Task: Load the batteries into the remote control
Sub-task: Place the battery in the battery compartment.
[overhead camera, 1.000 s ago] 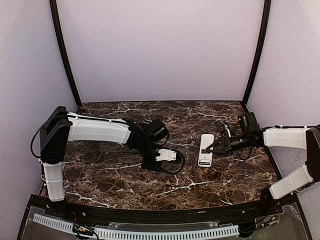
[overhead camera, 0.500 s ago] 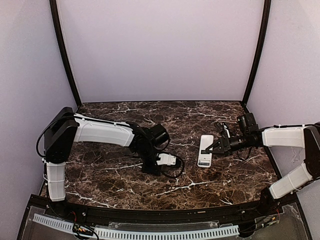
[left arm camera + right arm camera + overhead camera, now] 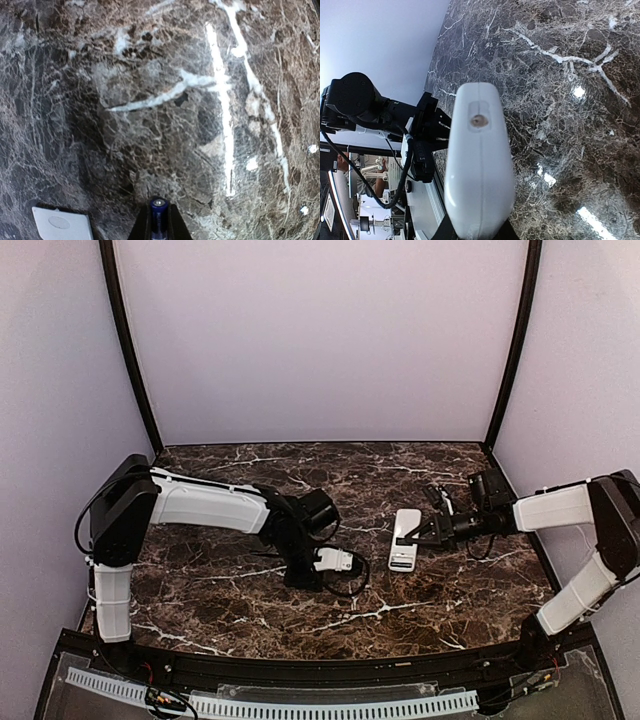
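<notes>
Blue battery [image 3: 159, 209] pinched in closed left tool [image 3: 159, 220], white remote [image 3: 479, 165] clamped in nearly closed right tool [image 3: 475, 233]

Left fingers [image 3: 142, 227] clamped tight, right fingers [image 3: 445, 232] likewise clamped

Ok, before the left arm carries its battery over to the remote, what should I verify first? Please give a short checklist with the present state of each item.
1. Grip of the left gripper on the battery: ok, shut on it.
2. Grip of the right gripper on the remote: ok, shut on its sides.
3. Open back of the remote facing up: cannot tell, too small in the top view.
4. Removal of the cover plate: ok, it lies on the table beside the left gripper.
5. Place of the second battery: cannot tell, none in view.
</notes>
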Motion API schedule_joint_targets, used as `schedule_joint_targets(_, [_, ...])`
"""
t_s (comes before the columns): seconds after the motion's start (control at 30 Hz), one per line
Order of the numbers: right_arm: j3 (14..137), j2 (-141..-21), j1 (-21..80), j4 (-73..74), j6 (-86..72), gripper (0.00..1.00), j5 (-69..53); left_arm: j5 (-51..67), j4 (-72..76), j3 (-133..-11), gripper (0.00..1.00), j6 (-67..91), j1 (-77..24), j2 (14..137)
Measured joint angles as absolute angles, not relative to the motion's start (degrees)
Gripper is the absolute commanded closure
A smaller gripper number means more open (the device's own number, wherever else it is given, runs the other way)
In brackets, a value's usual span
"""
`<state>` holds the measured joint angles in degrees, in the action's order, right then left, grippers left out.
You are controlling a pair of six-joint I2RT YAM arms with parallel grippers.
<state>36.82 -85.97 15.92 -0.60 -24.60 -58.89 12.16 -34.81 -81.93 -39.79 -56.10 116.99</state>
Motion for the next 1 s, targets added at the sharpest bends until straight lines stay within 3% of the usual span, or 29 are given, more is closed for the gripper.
schedule_joint_targets(0.33, [40.53, -93.49, 23.03, -6.96, -29.95, 1.00, -59.22, 22.68, -13.17, -73.54, 1.00, -33.34, -56.03, 104.47])
schedule_joint_targets(0.57, [45.30, -97.45, 26.09, -10.44, -33.71, 1.00, -59.27, 27.86, 1.85, -71.83, 0.99, -28.05, -56.03, 103.39])
schedule_joint_targets(1.0, [46.28, -98.50, 29.63, -14.68, -39.57, 1.00, -59.46, 30.06, 9.67, -70.54, 0.98, -24.86, -56.03, 103.85])
